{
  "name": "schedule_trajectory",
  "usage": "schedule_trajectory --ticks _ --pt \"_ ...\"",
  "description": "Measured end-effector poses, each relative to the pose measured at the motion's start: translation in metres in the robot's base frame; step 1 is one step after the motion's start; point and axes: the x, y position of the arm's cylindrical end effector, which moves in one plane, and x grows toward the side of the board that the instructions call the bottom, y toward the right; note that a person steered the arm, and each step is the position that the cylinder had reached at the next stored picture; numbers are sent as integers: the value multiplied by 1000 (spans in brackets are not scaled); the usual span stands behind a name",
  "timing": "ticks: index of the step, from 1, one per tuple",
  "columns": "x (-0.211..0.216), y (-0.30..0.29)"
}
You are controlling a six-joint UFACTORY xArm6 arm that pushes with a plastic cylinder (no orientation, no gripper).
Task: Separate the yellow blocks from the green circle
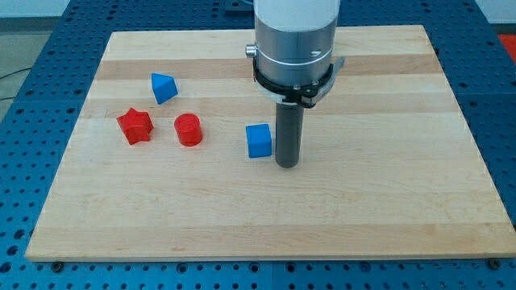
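No yellow block and no green circle show in the camera view; the arm's wide silver body (pixel 294 36) hides part of the board's top middle. My tip (pixel 288 165) rests on the wooden board (pixel 387 201) near its middle. A blue cube (pixel 259 140) sits just left of the rod, touching it or nearly so.
A red cylinder (pixel 188 129) and a red star (pixel 135 125) lie at the view's left. A blue wedge-shaped block (pixel 164 87) lies above them. The board sits on a blue perforated table (pixel 24 161).
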Motion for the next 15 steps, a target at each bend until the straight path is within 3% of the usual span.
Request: schedule_trajectory --ticks 5,6,7,8,9,10,12,13,14,15 --pt "-3 9" --pt "-60 94" --pt "-162 179" --pt "-227 188" --pt "-234 171" --pt "-178 129" --pt "-207 52" --pt "-193 48" --pt "-182 -45" --pt "-217 -115"
